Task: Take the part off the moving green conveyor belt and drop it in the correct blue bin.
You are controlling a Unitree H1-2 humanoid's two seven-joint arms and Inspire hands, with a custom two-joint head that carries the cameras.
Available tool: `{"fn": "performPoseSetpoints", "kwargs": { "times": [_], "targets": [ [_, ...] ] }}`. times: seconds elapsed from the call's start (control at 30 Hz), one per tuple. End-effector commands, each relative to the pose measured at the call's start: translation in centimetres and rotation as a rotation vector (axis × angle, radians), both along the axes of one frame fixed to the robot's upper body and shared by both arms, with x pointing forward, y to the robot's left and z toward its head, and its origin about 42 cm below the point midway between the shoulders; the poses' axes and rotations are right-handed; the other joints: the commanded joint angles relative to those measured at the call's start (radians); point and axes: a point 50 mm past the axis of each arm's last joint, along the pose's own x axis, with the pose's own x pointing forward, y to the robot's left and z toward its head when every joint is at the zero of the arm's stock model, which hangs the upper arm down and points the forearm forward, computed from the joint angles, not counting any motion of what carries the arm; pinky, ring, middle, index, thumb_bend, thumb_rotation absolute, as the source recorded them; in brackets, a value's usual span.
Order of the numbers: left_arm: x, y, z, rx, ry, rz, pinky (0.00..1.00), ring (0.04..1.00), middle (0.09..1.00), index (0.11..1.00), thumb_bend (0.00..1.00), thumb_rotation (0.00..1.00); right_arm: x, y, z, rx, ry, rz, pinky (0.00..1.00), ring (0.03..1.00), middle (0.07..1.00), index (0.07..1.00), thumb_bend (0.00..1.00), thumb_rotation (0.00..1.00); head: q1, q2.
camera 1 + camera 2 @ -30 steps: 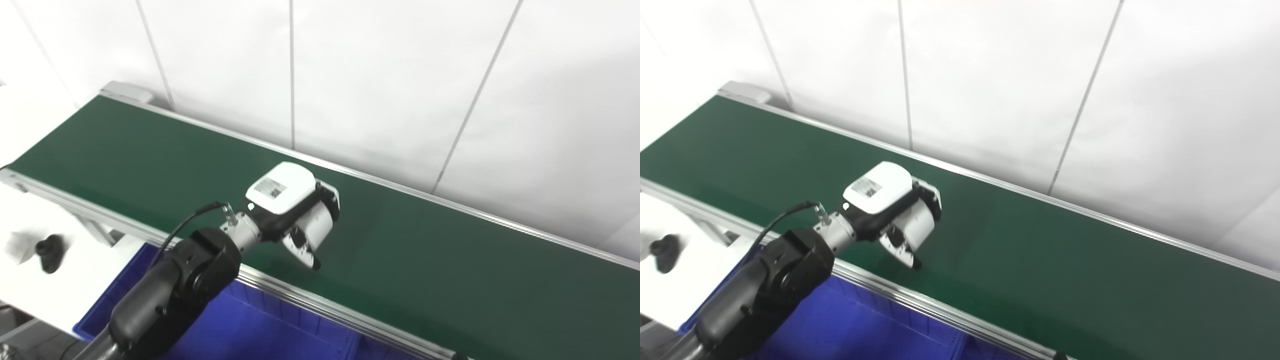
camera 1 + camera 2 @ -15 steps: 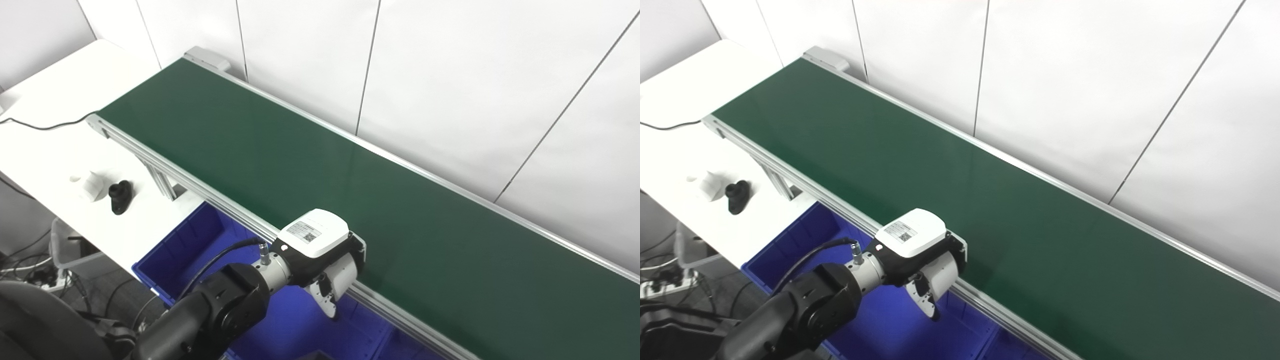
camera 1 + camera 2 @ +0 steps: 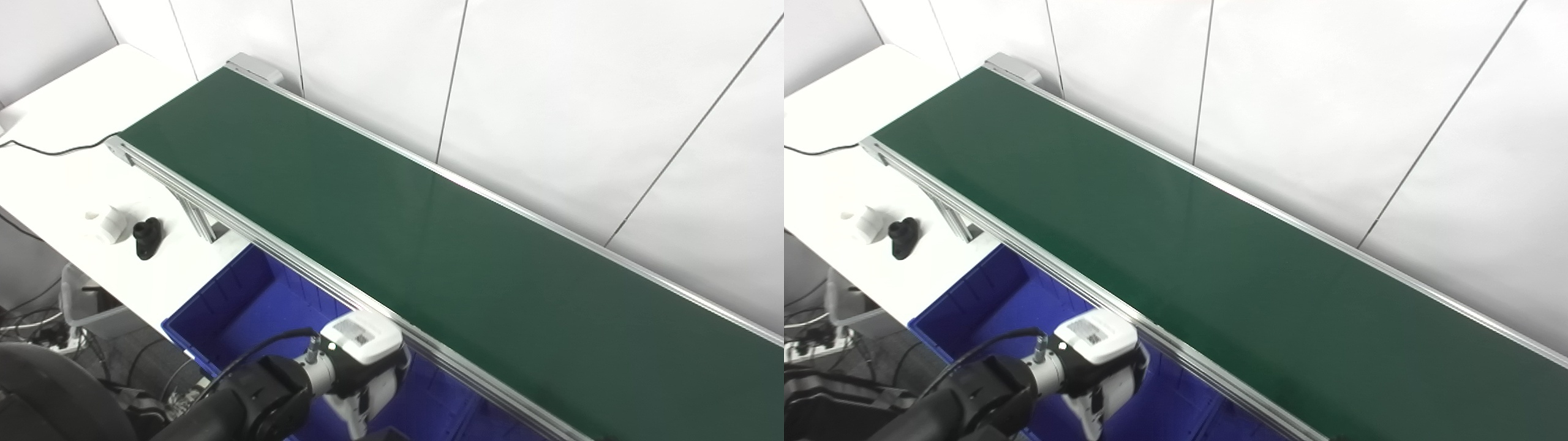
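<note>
Hovering over a smooth blue bin, my left hand points mostly sideways, tilted slightly down; I cannot tell its fingers' state or find the part. Beyond the bin stretches the matte green conveyor belt.

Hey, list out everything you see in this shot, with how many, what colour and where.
conveyor belt: one, green with silver rails, running diagonally from upper left to lower right; no part on it.
bins: two seen, blue, below the belt's near rail; contents not visible.
side table: one, white, at the left.
black part: one, black, on the side table near the belt's end.
white part: one, white, just left of the black part.
cable: one, black, across the side table's far left.
wall panels: white, behind the belt.
left hand: one, white and black, over the left bin; grasp hidden.
right hand: not in view.
</note>
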Motion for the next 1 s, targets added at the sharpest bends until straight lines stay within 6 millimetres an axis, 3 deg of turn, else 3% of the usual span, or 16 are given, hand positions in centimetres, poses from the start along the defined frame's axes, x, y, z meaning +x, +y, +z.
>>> {"fn": "performPoseSetpoints", "kwargs": {
  "times": [0.0,0.2,0.23,0.27,0.37,0.43,0.57,0.83,0.97],
  "targets": [
    [0.9,0.2,0.9,0.042,-0.078,-0.009,0.54,0.508,0.492,0.487,0.52,0.00,0.0,0.2,0.8,0.014,-0.026,0.004,1.00,1.000,1.000,1.000,0.67,1.00,-0.010,-0.001],
    [1.0,0.1,0.3,0.108,-0.129,0.062,0.58,0.575,0.525,0.472,0.52,0.00,-0.1,0.5,0.6,0.012,-0.034,-0.006,1.00,1.000,1.000,1.000,0.66,1.00,-0.029,-0.006],
    [0.9,0.1,0.3,0.124,-0.128,0.077,0.62,0.615,0.596,0.483,0.52,0.03,-0.1,0.5,0.6,0.011,-0.032,-0.005,1.00,1.000,1.000,1.000,0.66,1.00,-0.032,-0.007],
    [0.8,0.2,0.3,0.145,-0.127,0.081,0.67,0.671,0.673,0.608,0.73,0.11,-0.1,0.5,0.6,0.010,-0.029,-0.004,1.00,1.000,1.000,1.000,0.67,1.00,-0.034,-0.008],
    [0.5,0.4,0.3,0.207,-0.127,0.060,0.77,0.777,0.790,0.754,0.92,0.35,0.0,0.7,0.6,0.005,-0.028,0.000,1.00,1.000,1.000,1.000,0.67,1.00,-0.051,-0.010],
    [0.3,0.5,0.3,0.230,-0.131,0.045,0.88,0.869,0.893,0.850,0.99,0.56,0.0,0.9,0.7,0.007,-0.030,-0.003,1.00,1.000,1.000,1.000,0.68,1.00,-0.058,-0.009],
    [0.0,0.6,0.6,0.233,-0.144,0.035,0.96,0.929,0.969,0.924,1.00,0.71,0.0,1.1,0.7,0.004,-0.031,-0.014,1.00,1.000,1.000,1.000,0.68,1.00,-0.069,-0.006],
    [-0.5,0.5,1.9,0.205,-0.141,0.032,1.00,0.947,0.966,0.934,1.00,0.77,-0.1,1.5,0.8,-0.003,-0.037,-0.019,1.00,1.000,1.000,1.000,0.68,1.00,-0.100,0.003],
    [-1.7,0.2,4.2,-0.021,-0.153,0.086,1.00,0.955,0.956,0.931,1.00,0.72,-0.2,2.0,0.8,-0.001,-0.036,-0.019,1.00,1.000,1.000,1.000,0.70,1.00,-0.165,0.021]
  ]
}}
